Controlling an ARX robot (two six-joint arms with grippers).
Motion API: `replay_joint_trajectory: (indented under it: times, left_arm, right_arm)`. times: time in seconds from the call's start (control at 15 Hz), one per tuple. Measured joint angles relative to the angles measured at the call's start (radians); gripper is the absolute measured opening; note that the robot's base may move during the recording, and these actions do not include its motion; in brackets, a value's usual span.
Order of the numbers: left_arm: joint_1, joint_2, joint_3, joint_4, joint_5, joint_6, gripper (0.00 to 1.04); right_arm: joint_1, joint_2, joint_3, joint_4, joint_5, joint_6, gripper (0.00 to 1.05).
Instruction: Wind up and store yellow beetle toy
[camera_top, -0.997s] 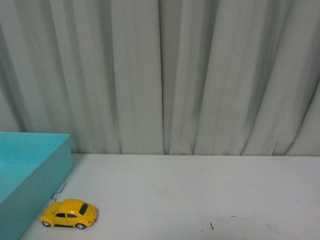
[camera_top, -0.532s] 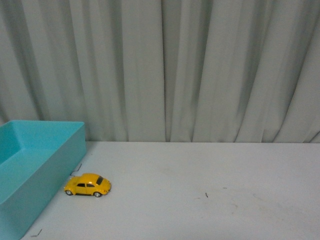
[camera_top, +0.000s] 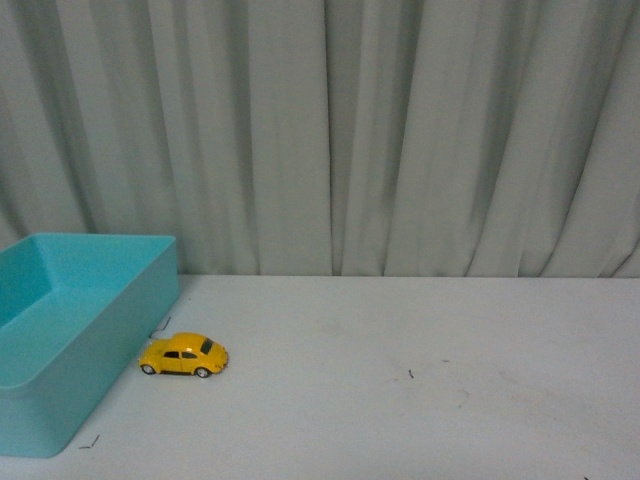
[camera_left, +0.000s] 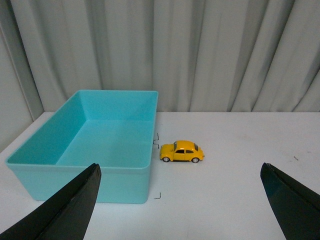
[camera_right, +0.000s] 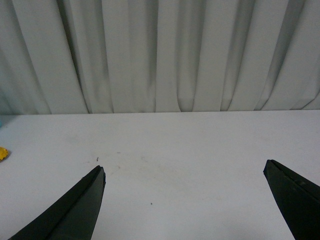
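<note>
Since the earlier front frames, the view has shifted: box and car now sit higher and further right in the picture. Left to right on the white table (camera_top: 420, 400): a turquoise box (camera_top: 60, 330), open-topped, then the yellow car (camera_top: 184, 356) just beside the box's right wall, on its wheels, apart from it. A grey curtain (camera_top: 330, 130) hangs behind. Left gripper (camera_left: 180, 200) has its jaws spread wide, holding nothing, well short of the car. Right gripper (camera_right: 185, 200) likewise spread wide over bare table, holding nothing.
</note>
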Motion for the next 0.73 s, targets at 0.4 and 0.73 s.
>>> replay_joint_trajectory:
  times: [0.4, 0.73]
  left_arm:
    - [0.0, 0.0, 0.0, 0.0, 0.0, 0.0, 0.98]
    - [0.0, 0.0, 0.0, 0.0, 0.0, 0.0, 0.98]
  right_arm:
    - [0.0, 0.0, 0.0, 0.0, 0.0, 0.0, 0.98]
    - [0.0, 0.0, 0.0, 0.0, 0.0, 0.0, 0.98]
